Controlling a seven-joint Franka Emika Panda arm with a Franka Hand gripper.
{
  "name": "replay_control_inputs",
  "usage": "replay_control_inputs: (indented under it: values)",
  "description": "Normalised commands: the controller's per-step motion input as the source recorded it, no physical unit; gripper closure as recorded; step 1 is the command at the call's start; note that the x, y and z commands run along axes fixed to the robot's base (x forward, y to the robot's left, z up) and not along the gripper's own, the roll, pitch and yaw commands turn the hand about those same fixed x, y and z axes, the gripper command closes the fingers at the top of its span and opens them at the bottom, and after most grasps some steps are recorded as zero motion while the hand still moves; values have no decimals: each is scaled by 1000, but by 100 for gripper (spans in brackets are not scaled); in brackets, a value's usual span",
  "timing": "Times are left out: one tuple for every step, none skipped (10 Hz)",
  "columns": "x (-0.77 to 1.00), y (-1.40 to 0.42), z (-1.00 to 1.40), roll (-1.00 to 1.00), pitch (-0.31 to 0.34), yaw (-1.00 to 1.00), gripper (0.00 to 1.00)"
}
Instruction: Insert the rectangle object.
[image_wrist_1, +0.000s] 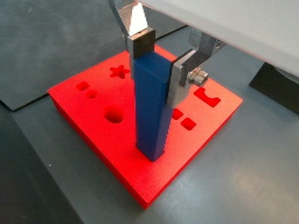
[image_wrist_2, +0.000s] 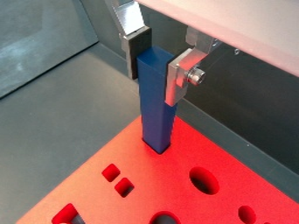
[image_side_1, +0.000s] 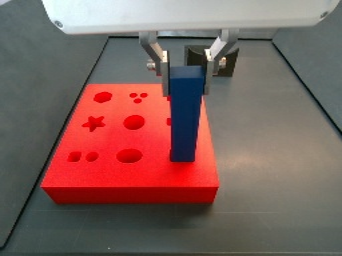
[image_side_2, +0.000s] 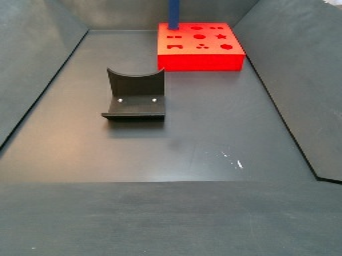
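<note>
The rectangle object, a tall blue bar (image_wrist_1: 152, 105), stands upright with its lower end in a slot near the edge of the red board (image_wrist_1: 93, 118). It shows the same way in both wrist views (image_wrist_2: 156, 109) and in a side view (image_side_1: 186, 115). My gripper (image_wrist_1: 163, 57) is directly above the board, its two fingers closed against the bar's top end, one on each side (image_wrist_2: 162, 59) (image_side_1: 187, 68). In a side view the bar (image_side_2: 171, 28) and board (image_side_2: 201, 52) are small at the far end of the floor.
The red board (image_side_1: 120, 185) has several other cut-outs: a star, round holes and small squares. The fixture (image_side_2: 134, 97) stands on the dark floor some way from the board. Dark walls enclose the floor on both sides.
</note>
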Motion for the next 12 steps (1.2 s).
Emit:
replay_control_inputs:
  values:
    - [0, 126, -409, -21, 0, -6, 100]
    - [31, 263, -514, 0, 0, -74, 100]
    - [209, 214, -517, 39, 0, -214, 100]
    - [454, 137, -451, 77, 0, -354, 100]
    - [466, 183, -437, 99, 16, -411, 100]
    - [363, 217, -409, 111, 31, -411, 100]
    - [123, 246, -369, 109, 34, -334, 100]
    - [-40, 320, -277, 39, 16, -437, 100]
    - [-271, 346, -217, 0, 0, -483, 100]
    - [-106, 129, -46, 0, 0, -223, 100]
    - [0, 0, -3, 0, -17, 0, 100]
    - [-63, -117, -17, 0, -30, 94, 100]
